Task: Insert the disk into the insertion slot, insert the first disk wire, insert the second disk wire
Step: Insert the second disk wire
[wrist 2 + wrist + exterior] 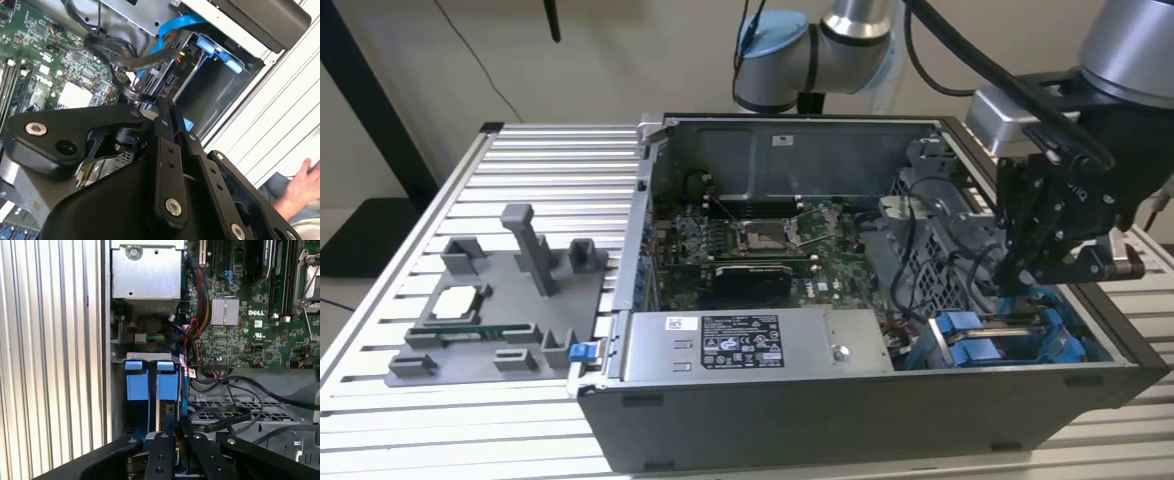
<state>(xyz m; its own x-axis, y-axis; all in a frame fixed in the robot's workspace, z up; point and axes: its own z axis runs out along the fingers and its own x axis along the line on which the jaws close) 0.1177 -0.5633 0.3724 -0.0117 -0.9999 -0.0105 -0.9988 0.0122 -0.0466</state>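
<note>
My gripper reaches down into the open computer case at the exterior view's right, over the insertion slot with its blue rails. In both wrist views the gripper has its fingers pressed together on a black disk wire that loops away from the tips. The disk stands edge-on in the insertion slot, directly under the fingers, with a bit of its blue carrier showing beside them. A bright blue flat cable runs above the bay.
The motherboard fills the case floor, and the grey labelled power-supply box lies at the front. A grey fixture with parts stands on the slatted table at the exterior view's left. A person's hand is beside the case.
</note>
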